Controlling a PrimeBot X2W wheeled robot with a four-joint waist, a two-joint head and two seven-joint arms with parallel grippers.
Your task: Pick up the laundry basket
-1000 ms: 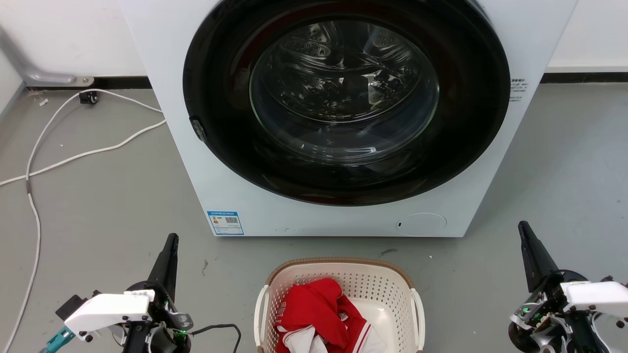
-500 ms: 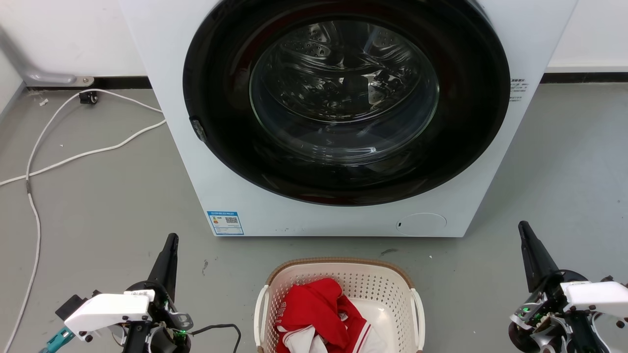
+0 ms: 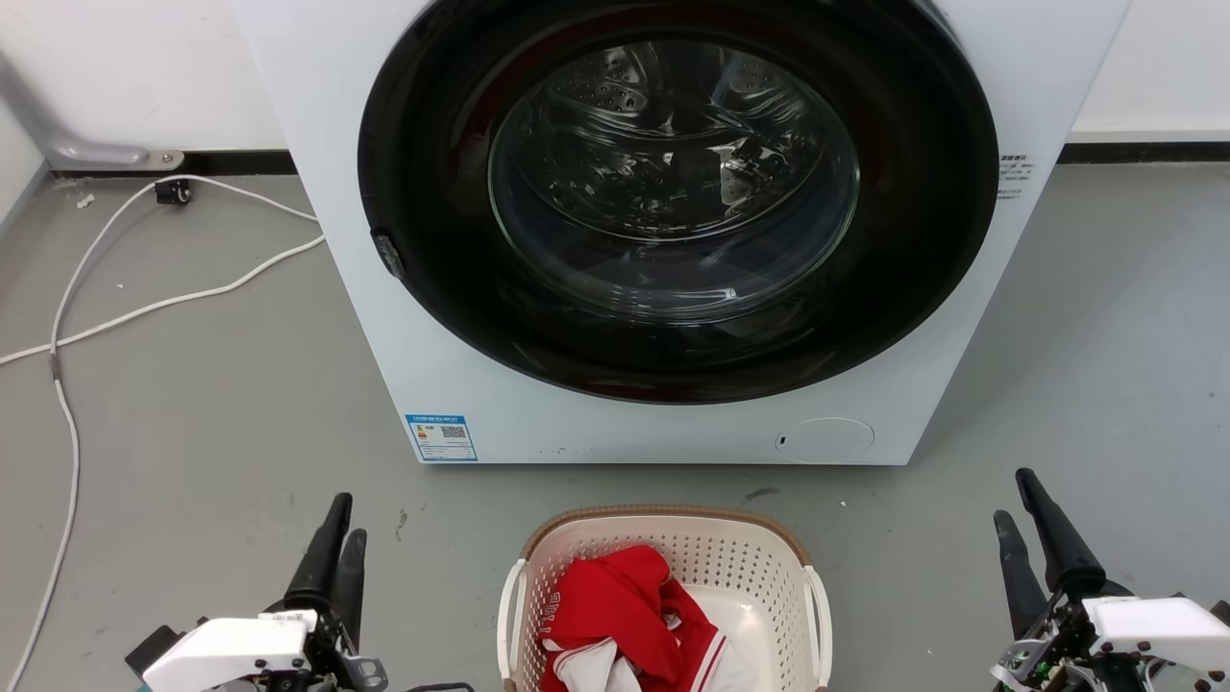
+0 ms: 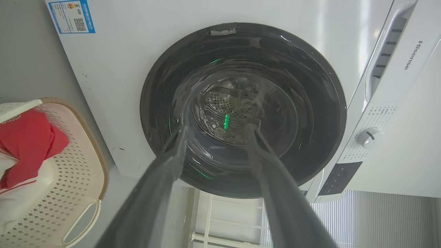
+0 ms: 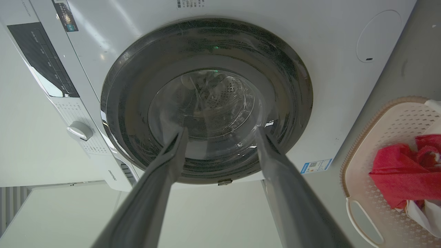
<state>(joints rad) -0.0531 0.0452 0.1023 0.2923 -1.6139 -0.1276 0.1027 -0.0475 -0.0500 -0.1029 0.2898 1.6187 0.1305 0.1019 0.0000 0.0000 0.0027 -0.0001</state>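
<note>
The laundry basket (image 3: 663, 516), cream with perforated walls, a brown rim and white side handles, stands on the grey floor at the bottom centre, just in front of the washer. A red garment (image 3: 615, 605) and some white cloth lie in it. My left gripper (image 3: 349, 517) is open on the floor side to the basket's left, well apart from its left handle (image 3: 510, 615). My right gripper (image 3: 1013, 496) is open to the basket's right, also apart from it. In the wrist views both grippers (image 4: 216, 128) (image 5: 221, 130) point at the washer door, with the basket (image 4: 86, 144) (image 5: 365, 151) off to one side.
A white front-load washer (image 3: 596, 432) with a dark round glass door (image 3: 673, 183) stands close behind the basket. White cables (image 3: 67, 317) trail over the floor at the left. Grey floor lies on both sides of the basket.
Both grippers have sunk lower in the head view. Each now shows two fingers apart, where a single dark finger outline showed before. The basket has not moved.
</note>
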